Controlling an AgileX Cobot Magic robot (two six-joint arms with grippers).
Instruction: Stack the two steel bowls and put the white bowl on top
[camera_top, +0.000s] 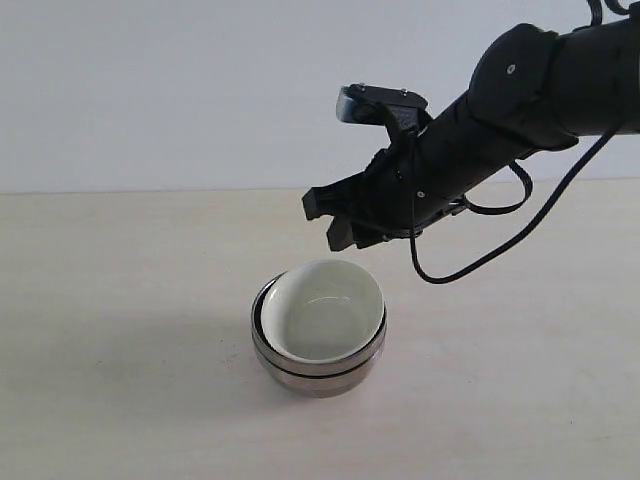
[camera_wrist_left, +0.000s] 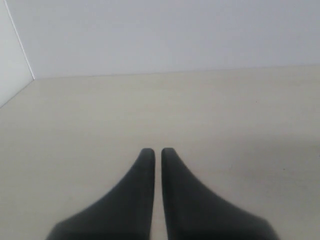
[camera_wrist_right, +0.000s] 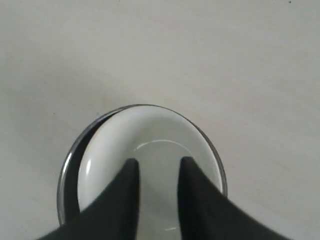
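White bowl (camera_top: 325, 310) seated off-centre atop nested steel bowls (camera_top: 318, 378). Right claw (camera_top: 325, 222) parted, empty above: placement looks done. Left claw (camera_wrist_left: 156, 152) closed, empty, idle.

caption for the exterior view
Right pincer hangs open above the round glossy white bowl nested in shiny round steel bowls

the left gripper (camera_wrist_left: 155, 152) shows its two dark jaws drawn almost together, only a thin slit between the tips, over a pale desk (camera_wrist_left: 225, 115) that meets a white wall (camera_wrist_left: 175, 35).
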